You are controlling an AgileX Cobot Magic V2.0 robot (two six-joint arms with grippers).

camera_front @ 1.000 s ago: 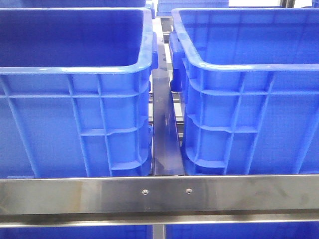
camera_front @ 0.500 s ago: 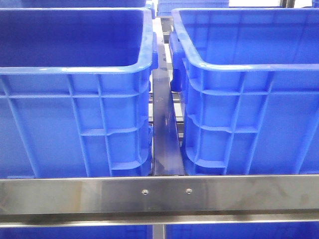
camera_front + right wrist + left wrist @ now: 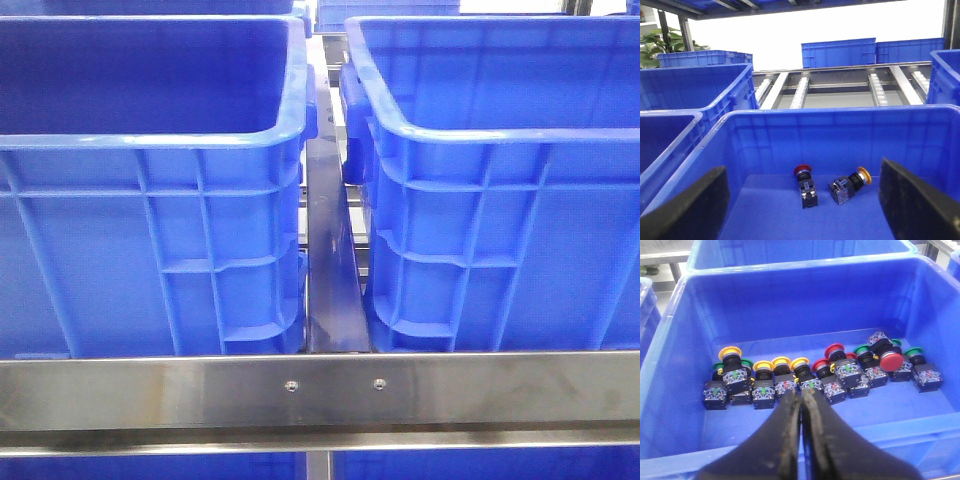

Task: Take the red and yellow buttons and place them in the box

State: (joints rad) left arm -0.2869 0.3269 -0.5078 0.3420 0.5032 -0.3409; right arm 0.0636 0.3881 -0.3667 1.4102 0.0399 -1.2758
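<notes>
In the left wrist view, several push buttons with yellow, red and green caps lie in a row on the floor of a blue bin. My left gripper is shut and empty, hovering just above the near side of that row. In the right wrist view, one red-capped button and one yellow-capped button lie on the floor of another blue box. My right gripper is open and empty above that box. Neither gripper shows in the front view.
The front view shows two tall blue bins, one on the left and one on the right, behind a steel rail, a metal divider between them. More blue bins and roller tracks stand beyond the box.
</notes>
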